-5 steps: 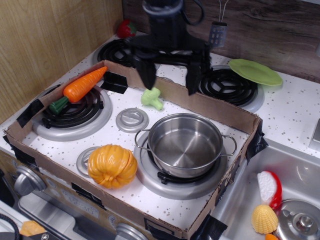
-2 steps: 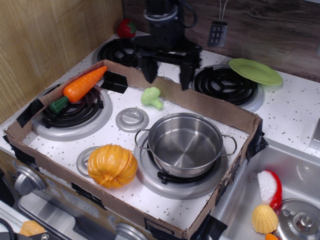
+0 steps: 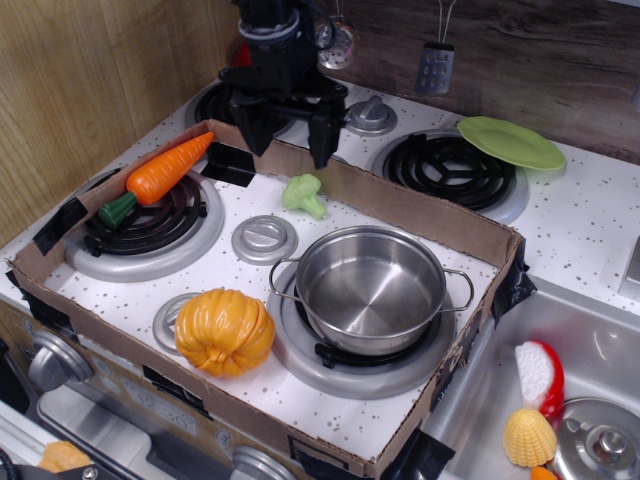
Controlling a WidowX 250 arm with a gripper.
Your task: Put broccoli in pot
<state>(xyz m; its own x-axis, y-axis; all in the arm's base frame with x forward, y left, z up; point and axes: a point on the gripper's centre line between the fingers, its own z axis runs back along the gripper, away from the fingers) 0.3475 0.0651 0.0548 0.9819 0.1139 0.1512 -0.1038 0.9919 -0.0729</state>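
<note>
Above the back wall of the cardboard tray [image 3: 420,215], the gripper [image 3: 285,132] hung with fingers spread wide, empty, touching nothing. Broccoli [image 3: 304,195] lay on the speckled stovetop inside the tray, just below and slightly right of the gripper, light green, bumpy head, short pale stalk. Pot [image 3: 370,288] sat upright on the front right burner, shiny steel, empty, well apart from the broccoli. Pumpkin [image 3: 224,332] sat left of the pot.
</note>
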